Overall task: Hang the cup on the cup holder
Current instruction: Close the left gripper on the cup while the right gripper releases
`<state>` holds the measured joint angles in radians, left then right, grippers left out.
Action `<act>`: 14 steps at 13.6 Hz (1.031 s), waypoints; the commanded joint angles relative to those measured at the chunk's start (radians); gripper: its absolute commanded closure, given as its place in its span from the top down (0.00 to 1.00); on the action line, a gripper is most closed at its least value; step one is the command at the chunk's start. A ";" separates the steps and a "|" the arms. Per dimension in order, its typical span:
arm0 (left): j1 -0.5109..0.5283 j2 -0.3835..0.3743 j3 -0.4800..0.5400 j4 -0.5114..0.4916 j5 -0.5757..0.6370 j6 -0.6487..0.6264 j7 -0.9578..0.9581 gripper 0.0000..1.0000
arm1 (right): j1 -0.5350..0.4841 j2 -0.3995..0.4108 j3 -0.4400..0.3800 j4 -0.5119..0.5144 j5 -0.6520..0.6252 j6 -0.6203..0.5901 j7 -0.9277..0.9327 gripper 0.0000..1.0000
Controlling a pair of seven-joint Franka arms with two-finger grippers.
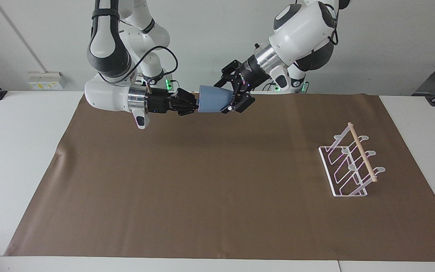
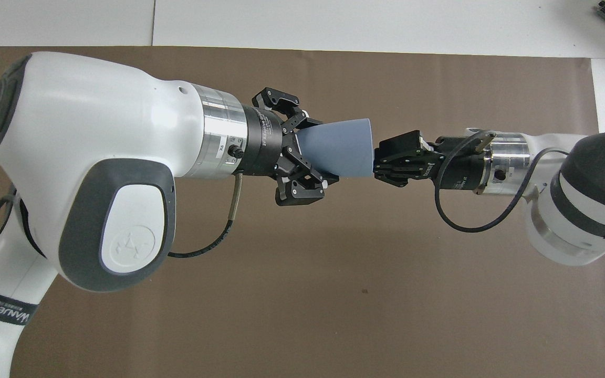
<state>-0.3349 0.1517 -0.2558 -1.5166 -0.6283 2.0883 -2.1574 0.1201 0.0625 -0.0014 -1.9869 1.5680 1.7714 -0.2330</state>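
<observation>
Mid-air handover over the brown mat (image 1: 202,181) near the robots' edge of the surface. Small light-blue tapered plastic cup (image 1: 213,103) lying on its side, long axis running from arm to arm: wide rim toward the right claw (image 1: 192,104), narrow base toward the left claw (image 1: 229,101). Right claw pressed shut on the rim. Left claw straddling the base end, fingers against the cup's sides, seemingly closing on it. White wire cup holder with a wooden dowel (image 1: 349,164) standing well apart at the left arm's end, so left arm nearer for the hanging. Overhead view (image 2: 336,152) shows the straddle plainly but hides the holder; facing view shows both
</observation>
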 commanded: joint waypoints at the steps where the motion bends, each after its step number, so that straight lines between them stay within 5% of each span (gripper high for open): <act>1: -0.015 0.006 0.009 0.012 0.028 0.033 -0.045 0.00 | 0.004 -0.024 0.003 -0.023 0.026 0.023 0.015 0.00; 4: -0.018 -0.001 0.013 0.007 0.073 0.032 -0.047 0.00 | 0.003 -0.024 0.003 -0.023 0.024 0.022 0.017 0.00; 7: -0.018 -0.006 0.012 0.007 0.146 0.029 -0.039 0.00 | 0.001 -0.023 0.003 -0.021 0.024 0.022 0.046 0.36; 14: -0.021 -0.029 0.009 -0.031 0.335 0.013 -0.021 0.00 | -0.016 -0.015 -0.002 -0.012 -0.040 0.020 0.046 0.42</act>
<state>-0.3394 0.1484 -0.2591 -1.5190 -0.3486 2.1022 -2.1720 0.1197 0.0620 -0.0060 -1.9877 1.5617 1.7782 -0.2046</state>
